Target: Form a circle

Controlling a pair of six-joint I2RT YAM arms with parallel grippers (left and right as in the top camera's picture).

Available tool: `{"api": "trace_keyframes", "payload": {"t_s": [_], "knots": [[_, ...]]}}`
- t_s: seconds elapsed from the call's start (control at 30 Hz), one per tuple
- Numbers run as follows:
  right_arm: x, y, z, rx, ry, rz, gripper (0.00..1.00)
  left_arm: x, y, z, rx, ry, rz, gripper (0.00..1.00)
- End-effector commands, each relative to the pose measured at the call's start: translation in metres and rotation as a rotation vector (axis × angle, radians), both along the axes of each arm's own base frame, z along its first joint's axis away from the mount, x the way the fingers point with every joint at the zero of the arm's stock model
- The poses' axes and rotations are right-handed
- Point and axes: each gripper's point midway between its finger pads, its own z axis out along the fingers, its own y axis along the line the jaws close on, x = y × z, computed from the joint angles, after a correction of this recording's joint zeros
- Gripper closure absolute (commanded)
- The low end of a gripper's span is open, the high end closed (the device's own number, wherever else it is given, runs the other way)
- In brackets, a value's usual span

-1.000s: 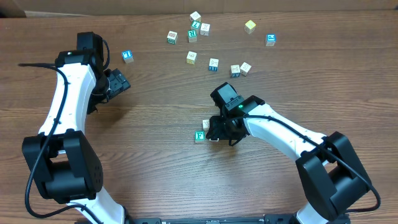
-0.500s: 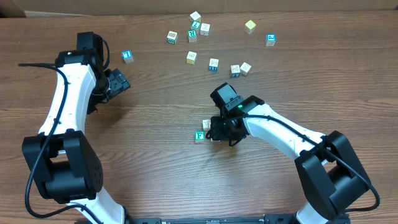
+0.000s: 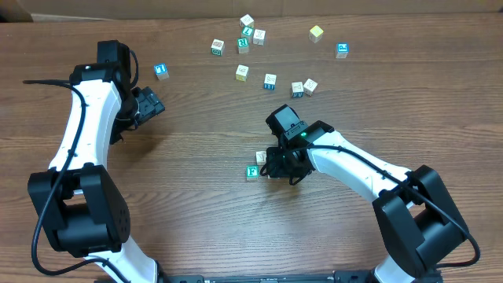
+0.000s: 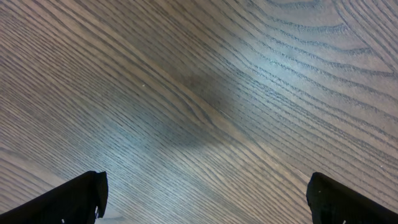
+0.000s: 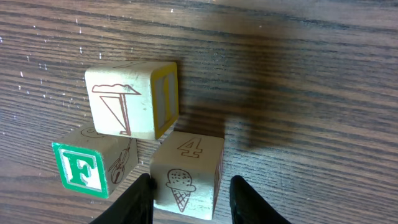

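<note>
Three small wooden cubes sit close together near the table's middle. They are a green-faced F cube (image 5: 81, 168) (image 3: 252, 172), a cream cube with a yellow side (image 5: 134, 99) (image 3: 261, 157), and a cream cube with an ice-cream drawing and a 4 (image 5: 186, 171). My right gripper (image 5: 191, 193) (image 3: 275, 169) straddles the ice-cream cube. Its left finger touches the cube and a thin gap shows at the right finger. My left gripper (image 4: 202, 199) (image 3: 149, 102) hangs wide open over bare wood at the far left, holding nothing.
Several loose letter cubes lie scattered along the far side of the wooden table (image 3: 196, 196): a group (image 3: 247, 31), a yellow one (image 3: 316, 33), blue-faced ones (image 3: 342, 49) (image 3: 161, 71), and others (image 3: 270, 81) (image 3: 242, 72) closer in.
In the overhead view the right gripper has barely shifted beside the three-cube cluster. The left arm and the scattered cubes have not moved.
</note>
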Motion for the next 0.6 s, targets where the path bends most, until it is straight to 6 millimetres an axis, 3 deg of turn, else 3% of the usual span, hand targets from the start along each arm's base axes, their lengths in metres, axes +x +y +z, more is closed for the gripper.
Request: {"api": "trace_keyframes", "payload": {"t_s": [0.0, 0.57], "knots": [[0.0031, 0.0026, 0.0018, -0.003, -0.013, 0.008, 0.68, 0.0052, 0.0024, 0.0060, 0.015, -0.018, -0.010, 0.00], [0.0048, 0.0020, 0.0020, -0.001, -0.016, 0.004, 0.67, 0.0052, 0.0024, 0.0060, 0.015, -0.018, -0.010, 0.00]]}}
